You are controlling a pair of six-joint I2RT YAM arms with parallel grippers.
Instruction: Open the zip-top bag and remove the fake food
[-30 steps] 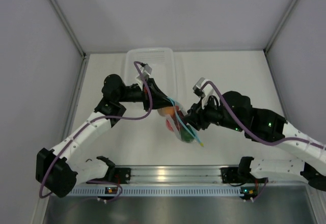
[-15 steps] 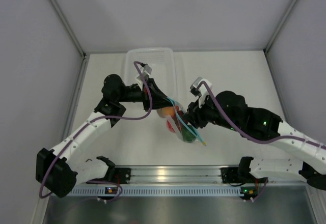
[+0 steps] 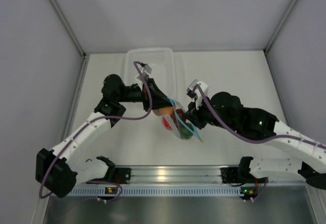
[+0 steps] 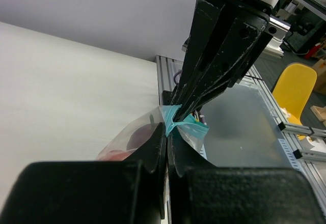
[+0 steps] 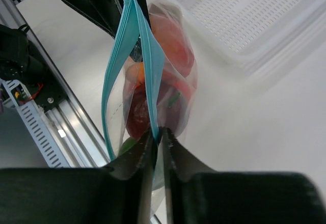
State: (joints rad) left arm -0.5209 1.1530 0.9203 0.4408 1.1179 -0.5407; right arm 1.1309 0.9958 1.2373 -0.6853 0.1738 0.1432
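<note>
Zip-top bag (image 3: 179, 126) is held between the two arms over the bench (image 3: 234, 76), just near of the white tub (image 3: 153, 61), with the fake food (image 5: 172, 48) inside. Left end effector (image 4: 167, 132) pinches the end of the teal zip, where both lips meet. The right end effector (image 5: 158, 133) pinches one lip, and the strips are parted.

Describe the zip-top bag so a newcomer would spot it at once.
On the white table, nearer than the translucent tub, the two arms meet. Pinched between the left end effector and right end effector is the zip-top bag: clear crinkly plastic, teal zip strip, coloured fake food inside.
</note>
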